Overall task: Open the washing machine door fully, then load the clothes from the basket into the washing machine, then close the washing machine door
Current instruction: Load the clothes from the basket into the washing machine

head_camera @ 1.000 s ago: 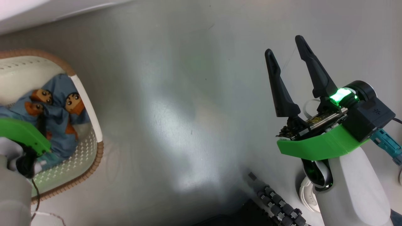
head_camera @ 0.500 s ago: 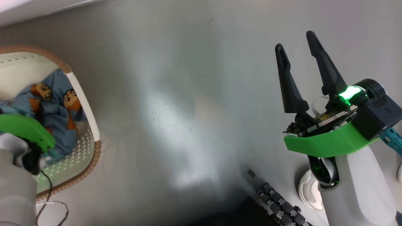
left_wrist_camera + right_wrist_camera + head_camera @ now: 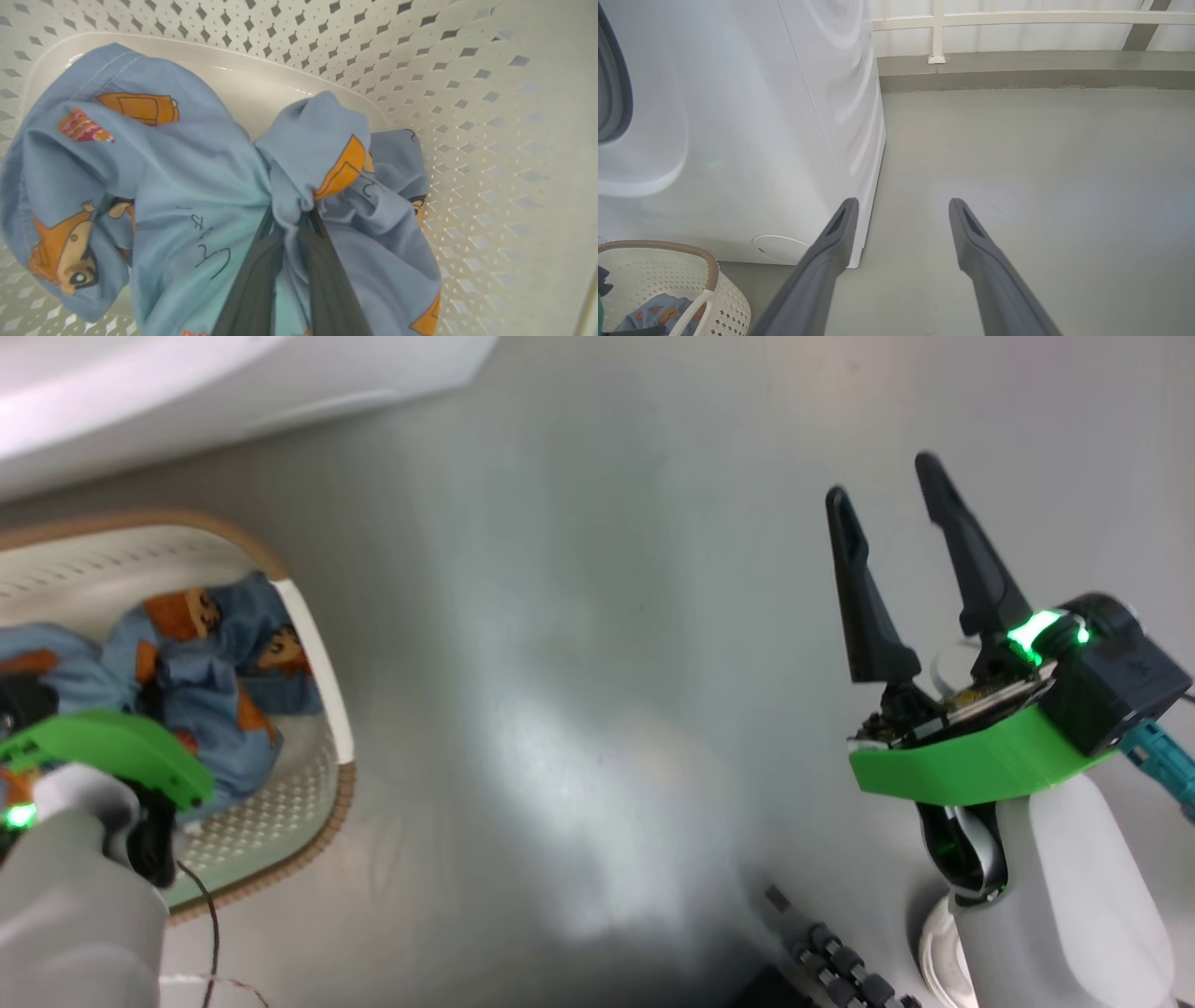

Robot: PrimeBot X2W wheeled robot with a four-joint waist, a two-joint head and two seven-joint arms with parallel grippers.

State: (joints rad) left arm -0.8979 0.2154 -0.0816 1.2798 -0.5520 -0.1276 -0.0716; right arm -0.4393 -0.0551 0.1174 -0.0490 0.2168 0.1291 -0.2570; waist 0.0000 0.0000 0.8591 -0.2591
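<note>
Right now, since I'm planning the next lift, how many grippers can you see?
2. The left gripper is inside the basket, shut on the clothes; the right gripper hangs open above the floor.

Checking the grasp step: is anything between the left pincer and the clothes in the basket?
Nothing visible is. The left pincer is pinched on a bunched fold of the clothes, down inside the basket.
</note>
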